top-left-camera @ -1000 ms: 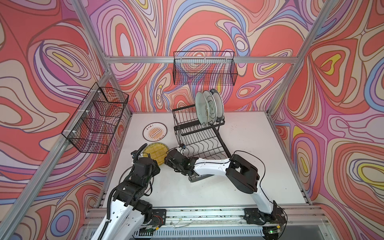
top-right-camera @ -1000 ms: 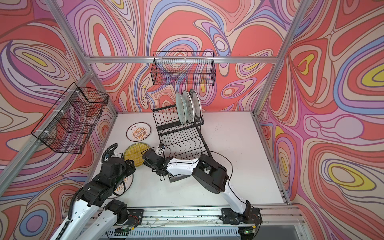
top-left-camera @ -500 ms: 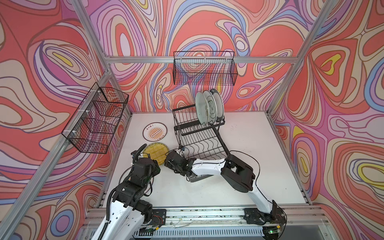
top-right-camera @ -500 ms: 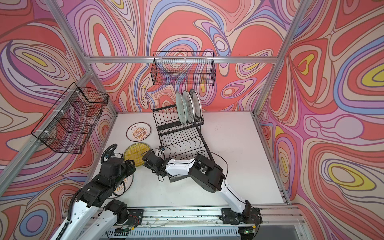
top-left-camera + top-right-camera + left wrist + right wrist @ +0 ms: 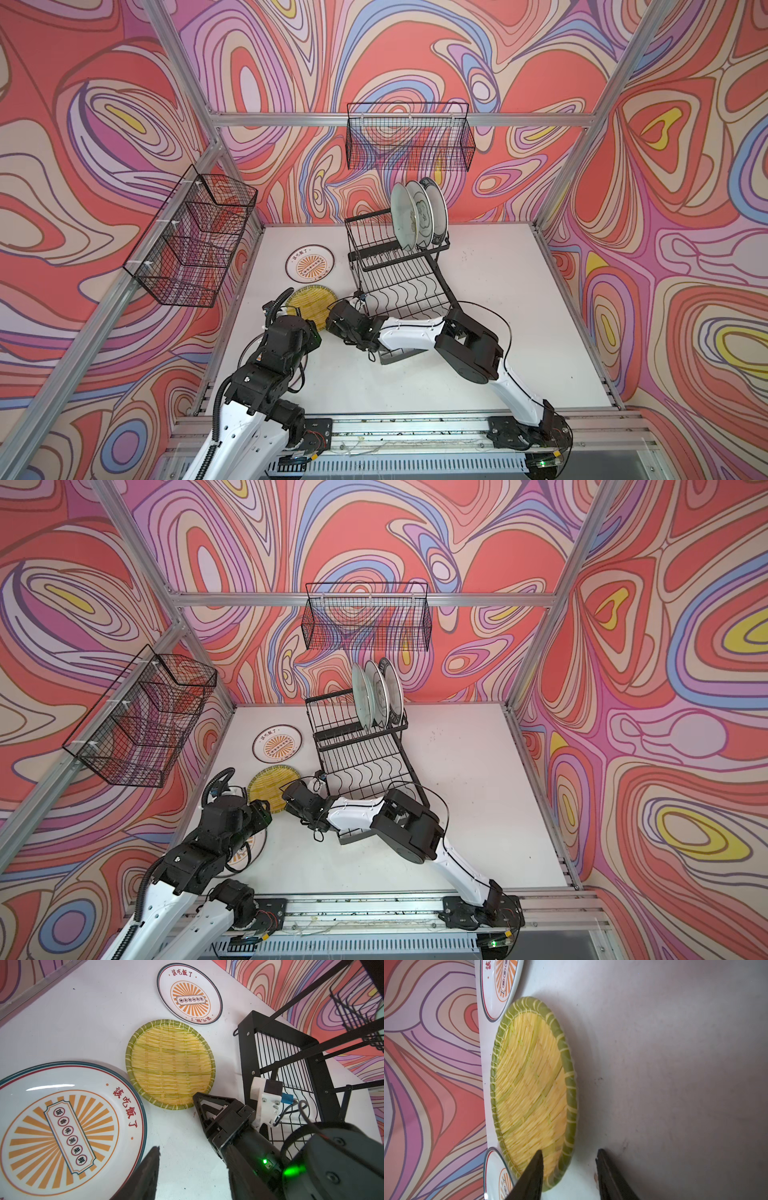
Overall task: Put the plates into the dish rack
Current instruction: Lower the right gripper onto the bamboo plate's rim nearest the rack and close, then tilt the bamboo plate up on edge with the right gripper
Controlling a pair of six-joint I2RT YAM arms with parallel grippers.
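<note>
Side basket, rear basket, white table

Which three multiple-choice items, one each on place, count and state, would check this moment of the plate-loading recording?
1. Where does the yellow woven plate lie?
A. flat on the table beside the dish rack
B. upright in the rack's raised tier
C. upside down on another plate

2. How many plates stand in the raised tier?
A. one
B. three
C. six

3. How do the jaws of the right gripper stand?
A. shut with nothing between
B. apart, astride the yellow plate's rim
C. clamped on a rack wire

Answers:
1 A: the left wrist view shows it flat next to the rack's post.
2 B: both top views show three upright plates there.
3 B: the right wrist view shows one finger over the plate and one outside it.
</note>
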